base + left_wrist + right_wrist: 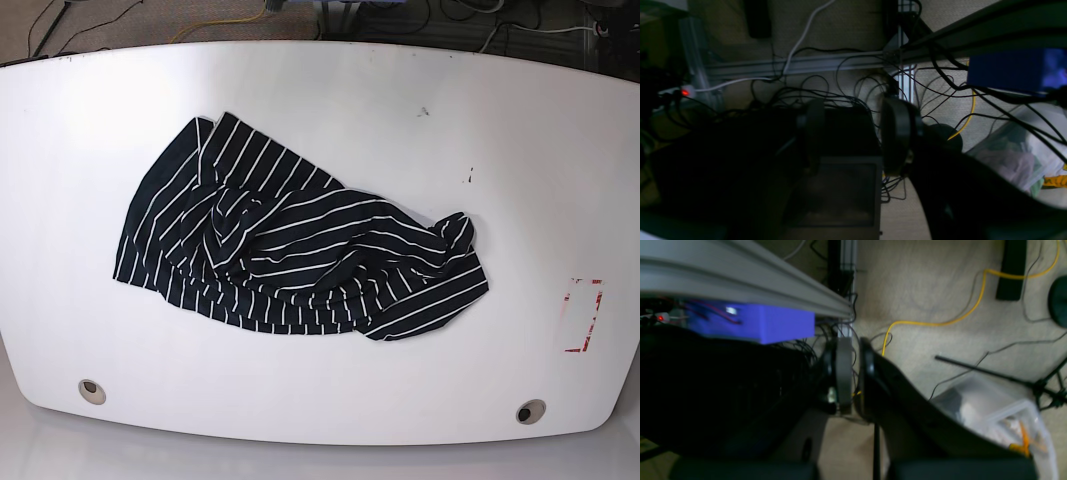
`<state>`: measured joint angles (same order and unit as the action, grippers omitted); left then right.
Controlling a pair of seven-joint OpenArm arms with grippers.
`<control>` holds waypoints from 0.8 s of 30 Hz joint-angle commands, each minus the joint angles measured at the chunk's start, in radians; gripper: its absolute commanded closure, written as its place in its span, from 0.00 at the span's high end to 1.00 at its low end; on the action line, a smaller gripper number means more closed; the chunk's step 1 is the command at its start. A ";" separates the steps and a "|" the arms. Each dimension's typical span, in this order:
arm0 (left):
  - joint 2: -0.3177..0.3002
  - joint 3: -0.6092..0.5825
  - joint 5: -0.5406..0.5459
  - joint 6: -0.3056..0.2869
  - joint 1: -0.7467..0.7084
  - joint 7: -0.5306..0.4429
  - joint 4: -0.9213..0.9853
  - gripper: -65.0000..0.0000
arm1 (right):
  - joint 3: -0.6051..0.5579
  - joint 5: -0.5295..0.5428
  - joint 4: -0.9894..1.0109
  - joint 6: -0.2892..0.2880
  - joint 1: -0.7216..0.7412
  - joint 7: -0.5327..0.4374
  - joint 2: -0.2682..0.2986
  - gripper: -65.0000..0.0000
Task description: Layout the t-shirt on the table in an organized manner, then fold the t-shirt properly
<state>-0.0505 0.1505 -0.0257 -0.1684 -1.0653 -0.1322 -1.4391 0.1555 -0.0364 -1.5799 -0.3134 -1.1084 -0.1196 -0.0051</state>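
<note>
While the striped t-shirt [295, 250] lies crumpled and bunched near the middle of the white table [330, 90], neither arm is over it. Left gripper [848, 133] hangs above tangled floor cables [846, 90], jaws parted, nothing between them. Right gripper [855, 376] is closed and empty, beside a yellow cable [940, 321].

left claw [851, 133]: two dark rounded disc-like fingers on black curved body, blurred. right claw [853, 376]: grey flat finger beside black rounded finger, black curved shell behind, blurred.
</note>
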 commanded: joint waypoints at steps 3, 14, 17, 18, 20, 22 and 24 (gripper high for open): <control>0.002 0.036 0.004 -0.003 -0.086 -0.014 -0.098 0.39 | 0.002 0.007 -0.099 0.000 -0.083 -0.013 0.003 0.06; -0.001 0.094 0.122 -0.004 -0.211 -0.014 -0.286 0.39 | 0.019 0.007 -0.247 0.000 -0.195 -0.012 0.003 0.06; -0.001 0.111 0.134 -0.004 -0.237 -0.014 -0.323 0.39 | 0.048 0.007 -0.279 -0.005 -0.212 -0.012 -0.005 0.06; -0.001 0.117 0.137 -0.004 -0.247 -0.014 -0.337 0.39 | 0.057 0.008 -0.291 -0.005 -0.218 -0.012 -0.008 0.06; -0.001 0.128 0.139 -0.004 -0.264 -0.014 -0.360 0.39 | 0.069 0.008 -0.314 -0.005 -0.224 -0.012 -0.019 0.06; -0.001 0.133 0.140 -0.004 -0.277 -0.014 -0.377 0.39 | 0.091 0.008 -0.337 -0.005 -0.232 -0.012 -0.026 0.06; -0.001 0.137 0.140 -0.004 -0.287 -0.014 -0.397 0.39 | 0.106 0.008 -0.357 -0.007 -0.240 -0.012 -0.032 0.06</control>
<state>-0.0528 0.2821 0.1070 -0.1707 -1.3174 -0.1272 -1.8065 0.2493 -0.0364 -1.9045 -0.3180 -1.3132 -0.1085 -0.0292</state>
